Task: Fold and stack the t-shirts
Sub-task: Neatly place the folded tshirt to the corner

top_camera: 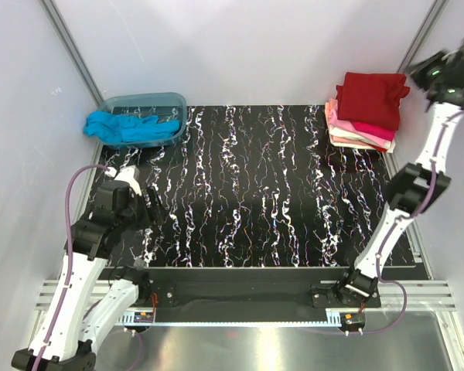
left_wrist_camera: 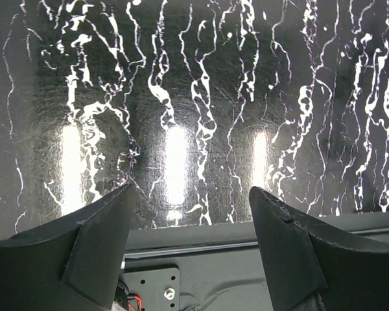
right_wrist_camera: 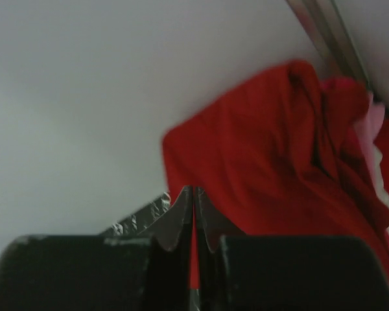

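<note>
A folded dark red t-shirt (top_camera: 371,99) tops a stack of magenta, pink, peach and white shirts (top_camera: 365,133) at the table's back right corner. A turquoise t-shirt (top_camera: 131,127) lies crumpled, spilling out of the blue-grey tub (top_camera: 151,99) at the back left. My right gripper (top_camera: 448,71) is raised just right of the stack, jaws shut and empty; its wrist view shows the closed gripper (right_wrist_camera: 193,194) in front of the red shirt (right_wrist_camera: 272,149). My left gripper (top_camera: 143,199) hovers well above the table's left side, open and empty (left_wrist_camera: 190,191).
The black marbled table (top_camera: 255,193) lies between tub and stack; it also fills the left wrist view (left_wrist_camera: 181,78). White walls and metal frame posts (top_camera: 69,54) close in the sides and back. A metal rail (top_camera: 247,297) runs along the near edge.
</note>
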`<state>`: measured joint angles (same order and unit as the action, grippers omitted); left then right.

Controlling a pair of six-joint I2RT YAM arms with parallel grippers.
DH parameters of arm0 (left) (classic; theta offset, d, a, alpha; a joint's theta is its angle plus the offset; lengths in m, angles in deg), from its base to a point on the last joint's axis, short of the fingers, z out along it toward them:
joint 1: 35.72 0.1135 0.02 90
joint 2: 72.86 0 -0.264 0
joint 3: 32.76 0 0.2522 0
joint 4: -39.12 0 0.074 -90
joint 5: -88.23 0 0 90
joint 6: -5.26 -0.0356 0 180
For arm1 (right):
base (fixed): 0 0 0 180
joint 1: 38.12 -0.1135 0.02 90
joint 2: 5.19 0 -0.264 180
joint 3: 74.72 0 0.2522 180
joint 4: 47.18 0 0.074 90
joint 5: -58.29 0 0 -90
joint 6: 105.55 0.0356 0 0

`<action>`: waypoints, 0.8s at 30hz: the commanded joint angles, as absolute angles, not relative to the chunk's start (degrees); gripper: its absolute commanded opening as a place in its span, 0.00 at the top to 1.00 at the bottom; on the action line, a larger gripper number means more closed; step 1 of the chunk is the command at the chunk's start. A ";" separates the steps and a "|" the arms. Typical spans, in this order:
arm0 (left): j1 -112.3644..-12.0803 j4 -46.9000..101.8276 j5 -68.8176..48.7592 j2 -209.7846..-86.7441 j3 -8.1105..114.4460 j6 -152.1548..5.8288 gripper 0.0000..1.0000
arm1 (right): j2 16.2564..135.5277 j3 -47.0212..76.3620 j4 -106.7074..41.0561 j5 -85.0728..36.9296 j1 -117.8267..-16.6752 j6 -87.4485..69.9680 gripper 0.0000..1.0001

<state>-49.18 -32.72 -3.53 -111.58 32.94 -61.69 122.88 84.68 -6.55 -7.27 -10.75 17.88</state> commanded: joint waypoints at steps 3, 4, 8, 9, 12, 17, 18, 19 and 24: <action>-47.76 -30.10 -5.02 -111.35 32.85 -61.54 0.24 | 130.58 90.12 -3.00 -10.96 -14.65 10.82 0.94; -47.76 -30.01 -5.11 -111.35 32.77 -61.54 0.24 | 131.39 89.86 -6.58 -10.88 -14.92 10.73 0.94; -47.33 -30.01 -5.19 -111.62 32.77 -61.54 0.24 | 135.60 89.85 -13.11 -15.53 -16.76 8.97 0.95; -47.15 -30.01 -5.20 -111.88 32.77 -61.63 0.24 | 137.35 90.38 -14.16 -18.24 -16.94 8.10 0.95; -46.71 -29.92 -5.46 -112.32 32.68 -61.72 0.24 | 139.47 89.95 -17.85 -23.69 -17.12 6.25 0.95; -46.36 -29.75 -5.81 -112.32 32.33 -61.63 0.25 | 141.06 88.62 -24.72 -29.51 -16.94 1.86 0.95; -46.18 -29.75 -5.90 -112.41 32.41 -61.63 0.25 | 142.63 90.19 -24.63 -29.69 -16.51 1.76 0.95; -45.92 -29.75 -5.90 -112.41 32.41 -61.71 0.25 | 143.34 90.64 -24.72 -29.69 -16.07 2.02 0.95; -45.83 -29.75 -6.07 -112.85 32.33 -61.72 0.25 | 147.47 93.19 -24.98 -30.65 -14.48 2.82 0.95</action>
